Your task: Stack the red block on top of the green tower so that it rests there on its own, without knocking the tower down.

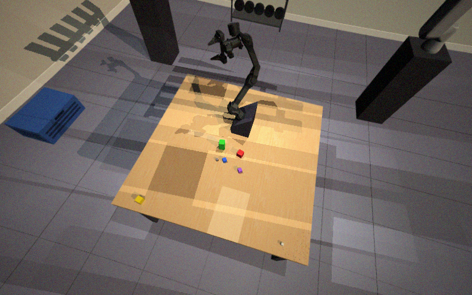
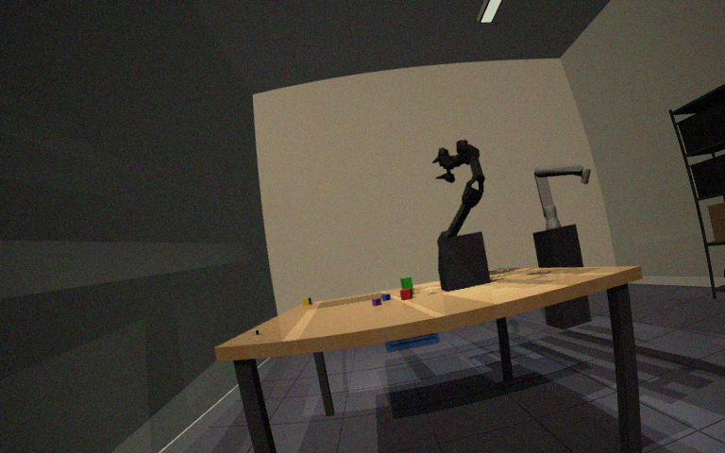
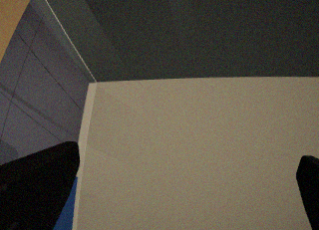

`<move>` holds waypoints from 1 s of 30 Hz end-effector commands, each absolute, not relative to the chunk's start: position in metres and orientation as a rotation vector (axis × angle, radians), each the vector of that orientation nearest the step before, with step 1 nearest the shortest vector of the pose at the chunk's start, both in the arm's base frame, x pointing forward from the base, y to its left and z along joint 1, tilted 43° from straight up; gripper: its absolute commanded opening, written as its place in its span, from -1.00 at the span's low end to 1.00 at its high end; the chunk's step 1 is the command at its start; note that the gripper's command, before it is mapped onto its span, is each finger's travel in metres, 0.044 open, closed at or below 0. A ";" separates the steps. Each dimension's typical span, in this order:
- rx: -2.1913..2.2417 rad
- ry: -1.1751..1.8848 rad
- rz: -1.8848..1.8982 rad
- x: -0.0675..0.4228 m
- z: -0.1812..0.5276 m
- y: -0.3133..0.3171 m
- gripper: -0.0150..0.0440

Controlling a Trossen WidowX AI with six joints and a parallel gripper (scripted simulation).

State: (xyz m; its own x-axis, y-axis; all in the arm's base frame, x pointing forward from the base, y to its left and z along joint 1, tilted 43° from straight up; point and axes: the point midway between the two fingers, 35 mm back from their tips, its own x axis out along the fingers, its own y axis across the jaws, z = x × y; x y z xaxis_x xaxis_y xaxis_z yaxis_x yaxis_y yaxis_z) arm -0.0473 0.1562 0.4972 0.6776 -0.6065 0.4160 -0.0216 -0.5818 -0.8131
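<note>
The red block (image 1: 239, 153) (image 2: 406, 293) lies on the wooden table (image 1: 268, 204) (image 2: 467, 314), a little to the right of the green tower (image 1: 222, 144) (image 2: 406, 282), which stands upright near the arm's base. My gripper (image 1: 216, 47) (image 2: 444, 168) is open and empty. It is raised high above the table's far edge, well away from both blocks. The wrist view shows only the two dark fingertips wide apart against a wall and floor; neither block is in that view.
Small blue (image 1: 224, 159), purple (image 1: 239, 169) and grey (image 1: 216, 159) cubes lie near the red block. A yellow cube (image 1: 139, 199) sits at the table's near left corner. The arm's dark base (image 1: 244, 120) stands behind the tower. Black pillars and a blue crate (image 1: 45, 113) stand on the floor.
</note>
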 end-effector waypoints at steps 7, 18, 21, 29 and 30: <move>-1.561 0.427 -0.651 -0.001 0.517 0.038 1.00; -1.044 0.488 -0.422 0.096 0.491 -0.063 1.00; -0.924 0.530 -0.364 0.128 0.474 -0.081 1.00; -0.644 0.651 -0.225 0.214 0.416 -0.097 1.00; -0.612 0.669 -0.212 0.224 0.407 -0.097 1.00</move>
